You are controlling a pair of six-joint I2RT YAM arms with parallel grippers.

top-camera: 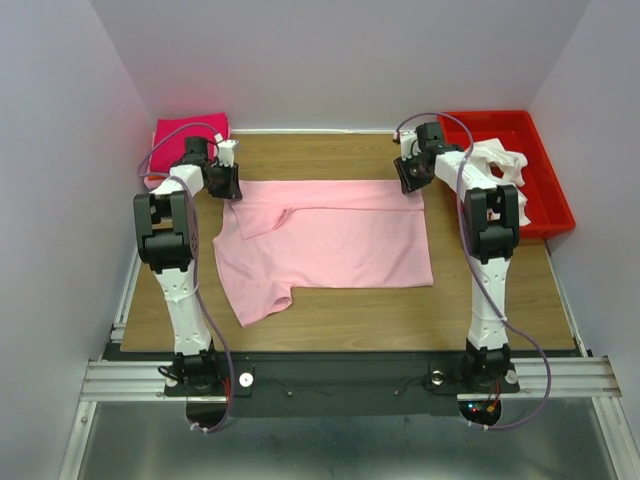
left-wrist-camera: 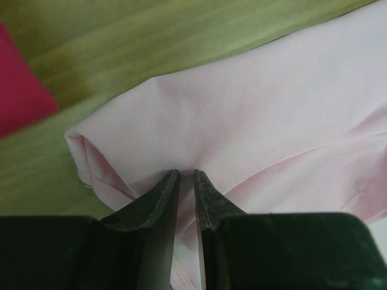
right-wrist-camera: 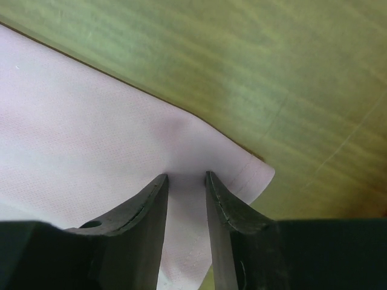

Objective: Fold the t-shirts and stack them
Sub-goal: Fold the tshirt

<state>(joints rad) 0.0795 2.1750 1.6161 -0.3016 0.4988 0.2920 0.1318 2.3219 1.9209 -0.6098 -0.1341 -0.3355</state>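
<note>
Mid-fold: left tool (left-wrist-camera: 186,174) and right tool (right-wrist-camera: 186,176), nearly closed, are each at a far corner of the pink shirt (top-camera: 330,245); next we should pinch and draw both evenly toward the near edge of the worktop (top-camera: 480,305).

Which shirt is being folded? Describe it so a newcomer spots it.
On the wooden table, look at the middle. The light pink t-shirt lies spread there, its far corners under the left gripper and right gripper. It is paler than the hot pink shirt folded at the far left, and outside the red tray.
</note>
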